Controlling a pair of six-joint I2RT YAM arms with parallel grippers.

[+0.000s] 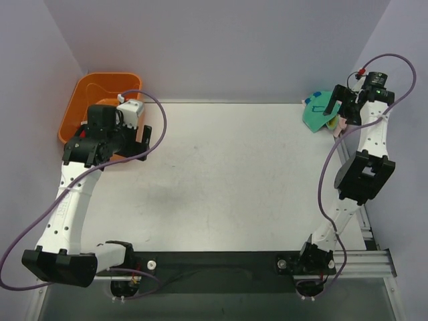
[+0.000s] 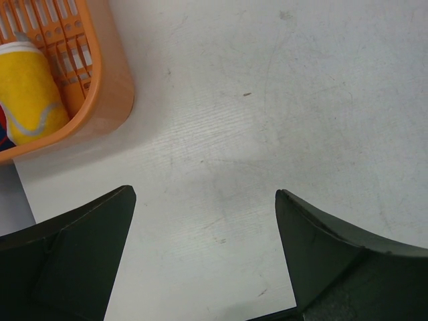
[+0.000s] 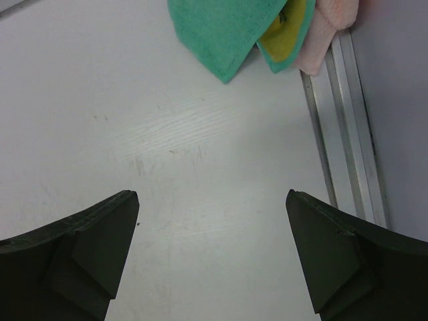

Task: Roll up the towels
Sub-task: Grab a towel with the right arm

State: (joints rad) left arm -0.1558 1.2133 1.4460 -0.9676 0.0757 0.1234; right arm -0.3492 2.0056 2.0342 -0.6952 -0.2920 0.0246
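Right pincer [image 3: 210, 197] hangs released and empty over bare desk [image 1: 234, 174], just short of the towels [image 1: 321, 115] bunched at the desk's 2 o'clock corner: the green towel [image 3: 214, 33] is crumpled with yellow showing in a fold, and the pink towel [image 3: 331, 23] lies against the rail [image 3: 348, 134] at its 3 o'clock side. Left pincer [image 2: 205, 192], likewise released and empty, sits at 10 o'clock beside the orange basket [image 2: 114, 87], which holds a yellow roll [image 2: 27, 87] and something red and blue I cannot make out. Rolling looks already begun; I judge the next move calls for drawing one towel toward the desk's middle and flattening it.
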